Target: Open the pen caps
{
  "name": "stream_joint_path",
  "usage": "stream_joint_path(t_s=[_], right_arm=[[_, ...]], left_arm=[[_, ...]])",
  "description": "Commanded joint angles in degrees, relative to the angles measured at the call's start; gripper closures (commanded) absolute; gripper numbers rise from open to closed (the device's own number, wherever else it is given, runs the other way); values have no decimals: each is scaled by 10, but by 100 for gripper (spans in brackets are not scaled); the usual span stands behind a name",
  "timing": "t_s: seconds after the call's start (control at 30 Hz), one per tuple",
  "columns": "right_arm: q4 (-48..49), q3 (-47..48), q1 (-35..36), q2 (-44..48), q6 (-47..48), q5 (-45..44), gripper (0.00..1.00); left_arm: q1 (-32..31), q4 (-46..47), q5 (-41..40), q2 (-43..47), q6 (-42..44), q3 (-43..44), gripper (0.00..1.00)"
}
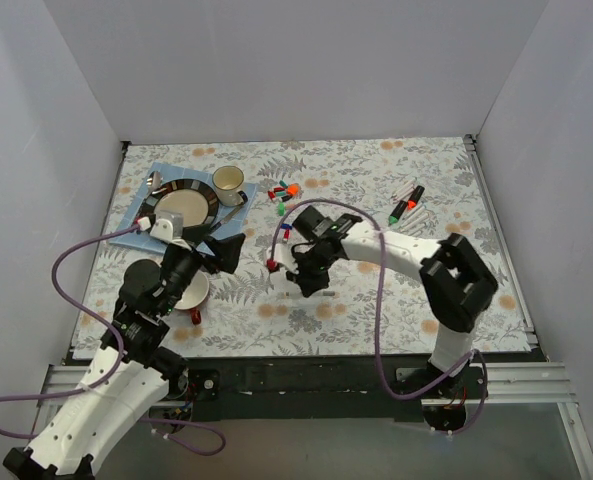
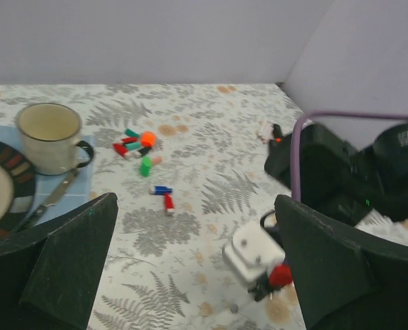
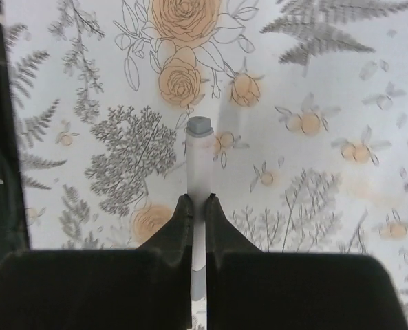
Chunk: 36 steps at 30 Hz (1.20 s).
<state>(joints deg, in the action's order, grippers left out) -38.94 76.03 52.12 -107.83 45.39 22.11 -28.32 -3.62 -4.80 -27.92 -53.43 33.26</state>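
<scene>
My right gripper (image 3: 198, 201) is shut on a thin white pen (image 3: 199, 165), whose grey end sticks out past the fingertips over the flowered cloth. In the top view the right gripper (image 1: 301, 268) is at mid-table, and its cable's red plug (image 1: 272, 264) points left toward my left gripper (image 1: 224, 252). The left gripper (image 2: 195, 206) stands wide open with nothing between its fingers. That red plug (image 2: 281, 275) shows just inside its right finger (image 2: 348, 275). Several loose pen caps (image 1: 283, 192) lie further back, with a blue and a red one (image 2: 164, 194) nearer.
A plate (image 1: 204, 190) on a blue mat, cutlery and a mug (image 1: 228, 182) stand at the back left. A small cup (image 1: 198, 292) sits under the left arm. Capped markers (image 1: 406, 205) lie at the back right. White walls close in three sides.
</scene>
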Motion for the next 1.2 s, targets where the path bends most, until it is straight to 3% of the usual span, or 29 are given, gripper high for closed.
stream_joint_path(t_s=[0.0, 0.13, 0.17, 0.2, 0.23, 0.3, 0.33, 0.43, 0.63, 0.83, 1.17], right_arm=[[85, -52, -77, 140, -92, 178, 99], [176, -142, -219, 219, -196, 317, 99], [238, -166, -241, 235, -233, 342, 99], [284, -189, -286, 270, -323, 393, 99], [405, -244, -308, 287, -389, 417, 99], [549, -302, -350, 330, -517, 459, 99], [709, -339, -386, 343, -670, 461, 99], [915, -449, -440, 381, -876, 416, 99], [935, -520, -477, 430, -984, 329, 99], [954, -552, -496, 460, -1025, 298, 99], [954, -558, -497, 457, -1031, 293, 99]], left_arm=[[1, 38, 191, -22, -60, -17, 2], [1, 108, 309, -66, -152, -49, 2], [1, 154, 328, -77, -175, -71, 2], [-2, 184, 352, -107, -225, -85, 2], [-8, 235, 373, -123, -245, -93, 2], [-34, 275, 364, -157, -267, -113, 2], [-81, 299, 318, -184, -266, -115, 2], [-180, 339, 250, -261, -240, -101, 2], [-228, 477, 193, -418, -248, -60, 2], [-247, 534, 178, -570, -290, 20, 2], [-268, 526, 207, -690, -313, 144, 33]])
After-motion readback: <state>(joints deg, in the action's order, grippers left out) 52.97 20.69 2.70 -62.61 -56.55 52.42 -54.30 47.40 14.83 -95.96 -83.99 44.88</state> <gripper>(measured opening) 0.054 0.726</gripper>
